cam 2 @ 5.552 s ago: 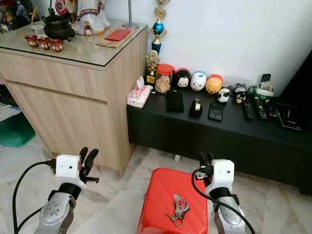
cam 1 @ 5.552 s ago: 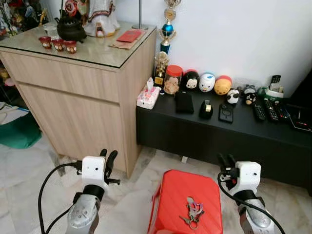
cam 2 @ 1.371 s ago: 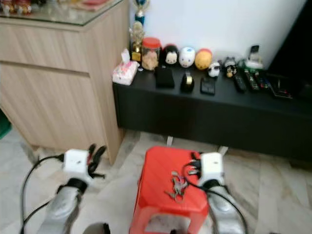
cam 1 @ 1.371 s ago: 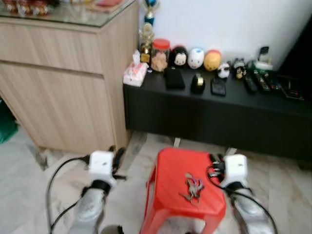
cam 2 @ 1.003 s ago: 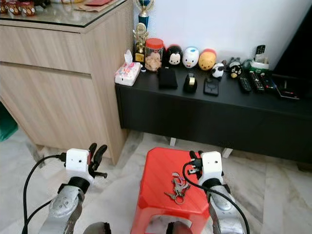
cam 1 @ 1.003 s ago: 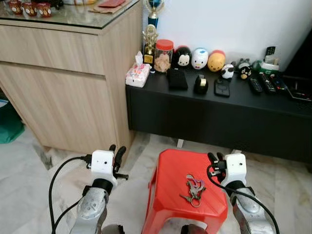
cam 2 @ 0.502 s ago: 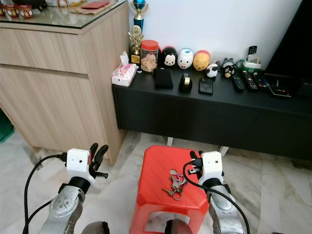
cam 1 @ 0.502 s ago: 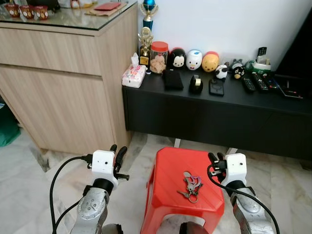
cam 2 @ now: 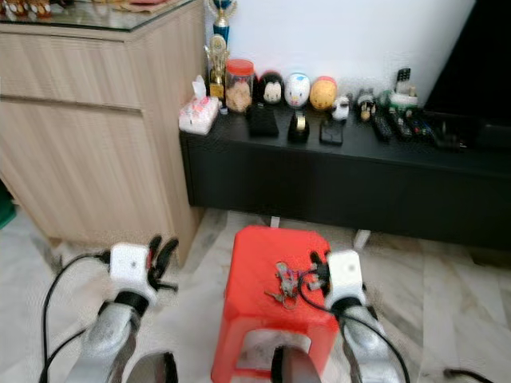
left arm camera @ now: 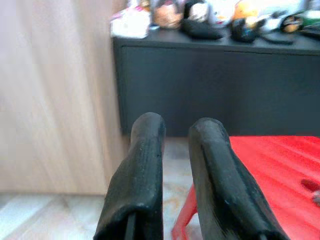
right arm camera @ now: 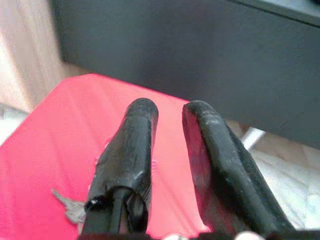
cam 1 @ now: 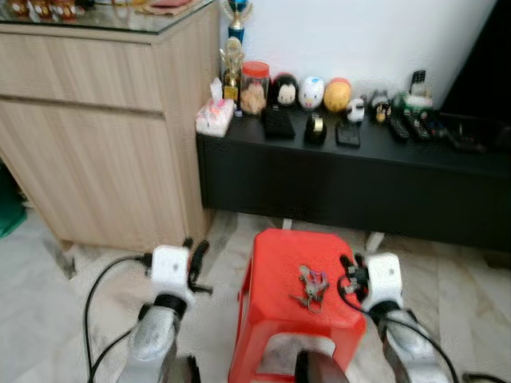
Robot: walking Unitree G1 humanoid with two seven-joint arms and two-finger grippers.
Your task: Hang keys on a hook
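A bunch of keys [cam 1: 308, 286] lies on top of a red plastic stool [cam 1: 275, 263] on the floor in front of me. My right gripper [cam 1: 348, 268] hovers at the stool's right edge, just right of the keys, open by a narrow gap with nothing between its fingers. In the right wrist view the keys [right arm camera: 70, 208] lie beside the black fingers [right arm camera: 131, 140], over the red stool top [right arm camera: 60, 135]. My left gripper [cam 1: 195, 254] is held low over the floor left of the stool, open by a narrow gap and holding nothing.
A long black low cabinet [cam 1: 351, 179] runs behind the stool, carrying round toy figures, a jar, a tissue pack and remotes. A tall wooden cabinet [cam 1: 104, 128] with a glass top stands at the left. Marble floor lies around the stool.
The camera has shifted and the picture is blurred. My right gripper stands a little nearer to the keys. The keys lie where they were on the stool.
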